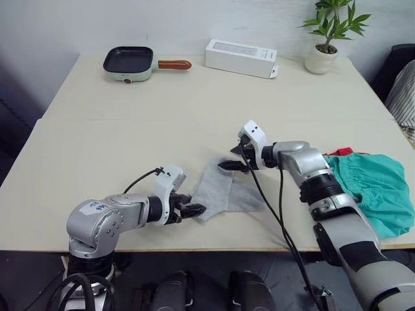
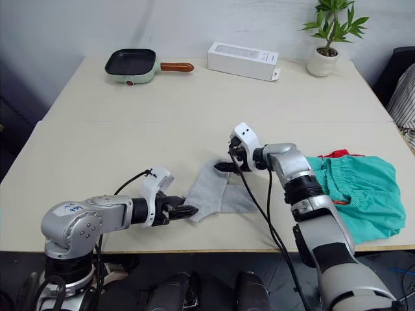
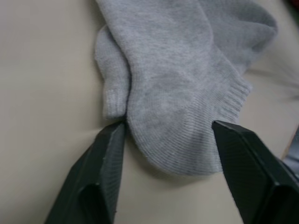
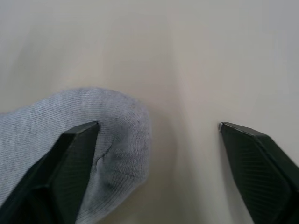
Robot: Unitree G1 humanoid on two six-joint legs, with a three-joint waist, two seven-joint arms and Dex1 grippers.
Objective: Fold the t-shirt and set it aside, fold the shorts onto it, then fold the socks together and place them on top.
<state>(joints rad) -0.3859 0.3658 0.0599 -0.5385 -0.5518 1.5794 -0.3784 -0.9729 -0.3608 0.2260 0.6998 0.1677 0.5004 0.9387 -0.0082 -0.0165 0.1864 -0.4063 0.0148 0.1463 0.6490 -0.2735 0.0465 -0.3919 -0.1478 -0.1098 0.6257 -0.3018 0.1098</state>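
Two light grey socks (image 1: 220, 190) lie overlapped near the table's front edge. My left gripper (image 1: 196, 210) is open at their near left end, one sock's ribbed cuff (image 3: 177, 140) lying between its fingers (image 3: 105, 158). At the far end of the socks my right gripper (image 1: 231, 166) is open too, a rounded grey toe (image 4: 112, 158) resting against one of its fingers (image 4: 70, 163) and bare table under the gap. The teal shorts (image 1: 373, 188) sit bunched at the right, on top of the red t-shirt (image 1: 339, 152), of which just a sliver shows.
At the back of the beige table (image 1: 130, 129) stand a small green pan with a wooden handle (image 1: 130, 63), a white box (image 1: 240, 57) and a potted plant (image 1: 322, 55). Striped cloth (image 1: 405, 97) hangs past the right edge.
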